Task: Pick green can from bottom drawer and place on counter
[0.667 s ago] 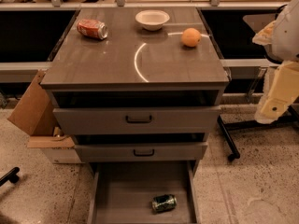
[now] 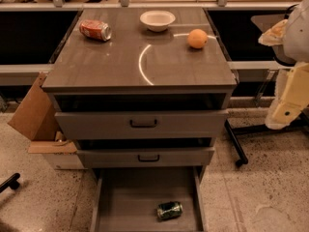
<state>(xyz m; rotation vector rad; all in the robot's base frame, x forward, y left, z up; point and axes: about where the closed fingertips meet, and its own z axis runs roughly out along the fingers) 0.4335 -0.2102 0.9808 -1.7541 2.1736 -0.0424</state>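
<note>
Gripper [image 2: 288,102]: pale cream end of the arm, hanging at the right edge of view, off the cabinet's right side, about level with the upper drawer front. Whether it is parted or closed cannot be told. Nothing seen in its hold.

Small dark green metal drink can [image 2: 169,210]: lies on its side, well apart from the gripper, lower and to its left.

Containers:
- Lowest wide, shallow grey-brown drawer [image 2: 125,202], pulled out. The green can is the only item in it, on the flat floor towards the front right corner.
- Two grey drawers with dark handles above, upper [image 2: 143,123] and middle [image 2: 147,157], each slightly out. Contents hidden.
- Shallow white bowl [image 2: 157,20], near the back edge of the top, centre. Inside not visible.

Broad glossy grey-brown counter top [image 2: 106,66], with a curved white light reflection: red-orange can [image 2: 95,30] on its side near the back left corner; round orange fruit [image 2: 197,38] towards the back right, apart from the bowl.

Brown cardboard box [image 2: 31,112] leans beside the cabinet's left side, on the floor.
</note>
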